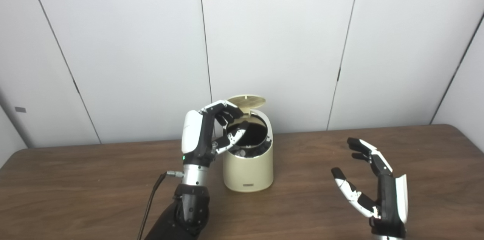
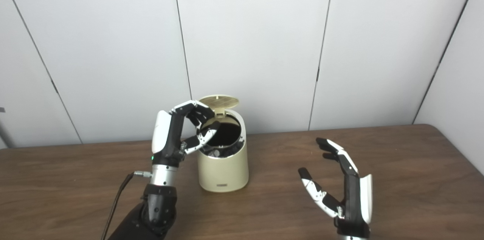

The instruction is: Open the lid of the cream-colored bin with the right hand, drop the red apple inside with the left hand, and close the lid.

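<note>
The cream-colored bin (image 1: 247, 172) stands on the brown table (image 1: 94, 187) with its round lid (image 1: 246, 101) tipped up at the back. Its inside is dark, and no red apple shows anywhere. My left hand (image 1: 206, 134) is raised at the bin's left rim. Its fingers curl over the opening, apart from the thumb, and hold nothing. My right hand (image 1: 372, 187) hovers over the table well to the right of the bin. It is open, palm turned toward the bin, and touches nothing.
A black cable (image 1: 151, 202) runs along my left forearm down to the picture's bottom edge. White wall panels (image 1: 283, 43) stand close behind the table's far edge, just behind the bin.
</note>
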Available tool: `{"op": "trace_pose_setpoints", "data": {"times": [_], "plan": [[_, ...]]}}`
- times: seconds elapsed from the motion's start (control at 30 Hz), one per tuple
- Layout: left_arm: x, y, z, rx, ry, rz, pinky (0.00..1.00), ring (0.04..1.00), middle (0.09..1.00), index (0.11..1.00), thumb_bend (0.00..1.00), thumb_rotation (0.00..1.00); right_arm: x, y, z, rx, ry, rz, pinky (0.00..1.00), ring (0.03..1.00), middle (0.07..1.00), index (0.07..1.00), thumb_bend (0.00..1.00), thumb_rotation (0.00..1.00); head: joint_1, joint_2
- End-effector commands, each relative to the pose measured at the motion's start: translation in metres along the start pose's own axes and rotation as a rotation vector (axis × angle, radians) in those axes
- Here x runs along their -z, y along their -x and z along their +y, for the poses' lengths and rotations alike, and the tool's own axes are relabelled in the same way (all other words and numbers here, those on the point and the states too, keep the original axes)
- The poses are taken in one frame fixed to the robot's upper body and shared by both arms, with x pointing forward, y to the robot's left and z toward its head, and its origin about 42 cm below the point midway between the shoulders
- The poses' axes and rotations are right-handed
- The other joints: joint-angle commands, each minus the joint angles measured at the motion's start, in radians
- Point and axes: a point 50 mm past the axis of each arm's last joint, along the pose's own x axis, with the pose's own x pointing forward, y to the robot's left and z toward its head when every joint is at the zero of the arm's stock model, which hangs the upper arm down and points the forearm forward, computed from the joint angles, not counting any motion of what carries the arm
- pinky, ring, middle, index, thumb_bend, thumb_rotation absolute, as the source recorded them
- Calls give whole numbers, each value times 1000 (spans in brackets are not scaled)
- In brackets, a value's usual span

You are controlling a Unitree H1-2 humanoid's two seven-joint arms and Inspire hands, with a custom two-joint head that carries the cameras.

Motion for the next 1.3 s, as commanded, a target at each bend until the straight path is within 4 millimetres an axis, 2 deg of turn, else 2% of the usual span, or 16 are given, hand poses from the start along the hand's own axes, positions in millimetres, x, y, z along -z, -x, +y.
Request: {"op": "trace_pose_setpoints", "data": {"times": [0.0,0.17,0.37,0.43,0.5,0.53,0.57,0.6,0.67,0.73,0.83,0.97,1.03,1.13,1.2,1.27], "plan": [[-16,-16,10,-24,60,-73,376,442,490,479,479,0,14,17,-5,-37,33,29,652,727,734,723,274,287,-1,1],[-29,-1,30,-90,202,-66,426,452,476,481,480,0,14,18,-5,-38,40,21,656,728,733,723,279,280,-3,3],[-48,28,76,-174,354,-91,397,448,479,498,479,0,11,13,-6,-62,61,-17,656,734,742,728,278,250,7,5],[-49,38,89,-180,363,-93,414,451,485,505,497,0,7,10,-7,-92,91,-45,664,748,758,741,291,309,8,6],[-50,47,98,-183,372,-91,484,546,575,499,493,75,0,6,-8,-120,122,-73,696,778,790,779,373,543,7,8],[-49,55,103,-188,402,-77,513,571,598,528,498,202,-9,0,-8,-136,134,-92,706,789,803,797,408,605,7,10],[-48,61,107,-186,427,-64,550,594,620,591,507,455,-17,-6,-8,-150,144,-115,717,804,823,824,451,660,6,11],[-47,65,110,-184,445,-56,572,610,635,626,509,596,-24,-10,-7,-160,153,-130,723,816,838,843,473,693,5,11],[-42,74,117,-173,448,-39,594,636,662,669,486,740,-39,-24,-7,-180,195,-185,721,823,851,859,504,725,2,12],[-37,83,123,-160,431,-12,595,657,686,692,473,798,-57,-41,-8,-201,235,-228,744,839,864,871,569,761,1,12],[-29,97,126,-147,406,35,595,672,705,717,467,840,-85,-69,-9,-233,297,-303,772,863,885,880,619,792,-2,13],[-21,111,125,-145,383,87,643,688,725,745,504,830,-120,-106,-8,-265,350,-372,731,862,879,857,681,825,-3,11],[-19,115,123,-147,382,101,649,687,727,749,505,817,-134,-121,-7,-283,376,-388,743,862,865,853,723,871,-3,11],[-15,118,120,-134,389,112,655,697,731,754,504,827,-156,-141,-2,-311,398,-402,814,887,872,865,746,880,-4,11],[-12,120,118,-131,394,122,657,702,734,747,500,809,-169,-153,3,-319,428,-424,748,880,872,859,752,867,-7,10],[-10,121,117,-129,389,126,653,704,735,743,493,797,-176,-161,6,-334,460,-435,732,881,876,859,755,878,-6,11]]}}
